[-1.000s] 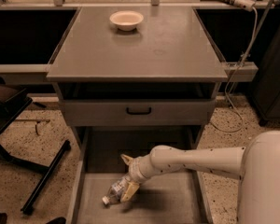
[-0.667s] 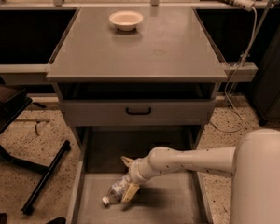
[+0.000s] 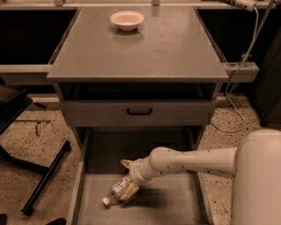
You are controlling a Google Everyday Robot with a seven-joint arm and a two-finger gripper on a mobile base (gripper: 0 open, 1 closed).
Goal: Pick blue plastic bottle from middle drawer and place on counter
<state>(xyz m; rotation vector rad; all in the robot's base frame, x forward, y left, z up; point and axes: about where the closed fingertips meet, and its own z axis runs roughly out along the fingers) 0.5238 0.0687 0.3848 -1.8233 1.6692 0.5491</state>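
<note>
Middle drawer [image 3: 178, 205]: pulled out at the near bottom, grey floor exposed
Blue plastic bottle [image 3: 114, 194]: lying on its side on the drawer floor, left of centre, white cap pointing near-left; not lifted
Tool [image 3: 128, 177]: low in the drawer at the bottle's far-right end, fingers spread; the nearer one lies over or against the bottle, the farther one is apart from it
Grasp: apparently not closed yet; whether the bottle sits squarely between the fingers cannot be told
Arm [image 3: 192, 161]: reaches in from the right
Upper drawer front [image 3: 178, 112]: shut, just beyond the tool
Worktop [image 3: 168, 50]: carries a bowl [image 3: 127, 19] near its far edge; no bottle on it
Done: drawer open, tool at the bottle
Left: pinch, lift out, carry up, set on the worktop
</note>
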